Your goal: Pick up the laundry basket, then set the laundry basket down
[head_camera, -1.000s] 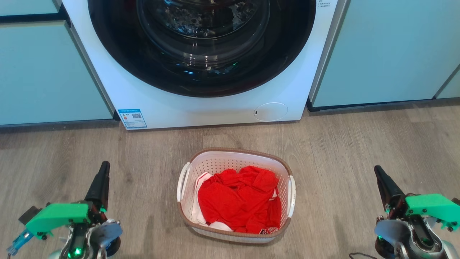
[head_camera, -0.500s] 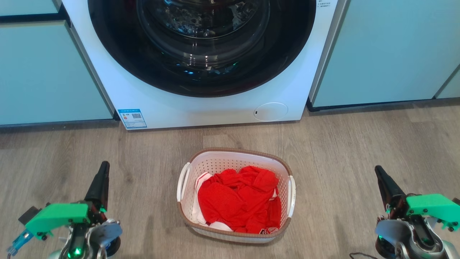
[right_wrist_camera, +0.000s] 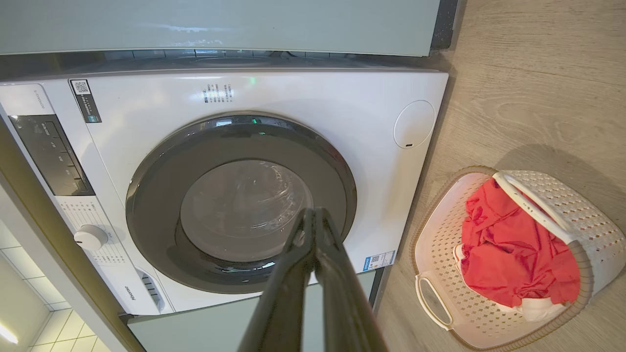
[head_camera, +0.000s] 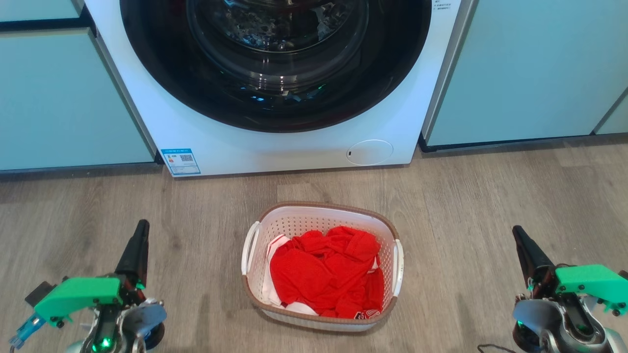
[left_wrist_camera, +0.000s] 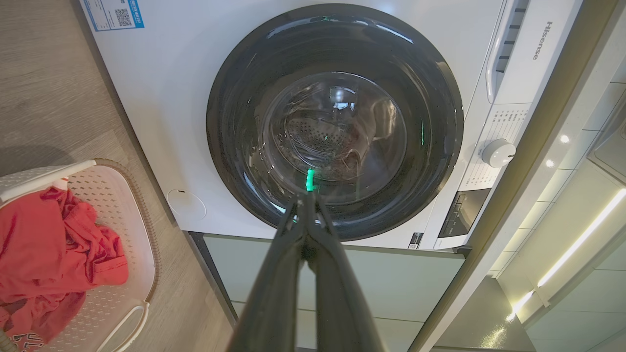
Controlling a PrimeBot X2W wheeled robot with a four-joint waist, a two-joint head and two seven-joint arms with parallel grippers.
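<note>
The laundry basket (head_camera: 321, 216), white and perforated with a brown rim, stands on the wood floor in front of the washing machine. Red clothing (head_camera: 326, 272) fills it. The basket (left_wrist_camera: 122, 234) also sits at the left wrist view's lower left, and the basket (right_wrist_camera: 562, 205) at the right wrist view's lower right. My left gripper (head_camera: 142, 226) hovers well to the basket's left, shut and empty. My right gripper (head_camera: 516, 230) is far to its right, also shut on nothing. In each wrist view the fingertips (left_wrist_camera: 308, 195) (right_wrist_camera: 313, 212) meet.
A white front-loading washing machine (head_camera: 274, 142) with a dark round door stands behind the basket. Pale green cabinets (head_camera: 64, 98) flank it, with another cabinet (head_camera: 530, 73) on the right. Bare wood floor (head_camera: 466, 206) surrounds the basket.
</note>
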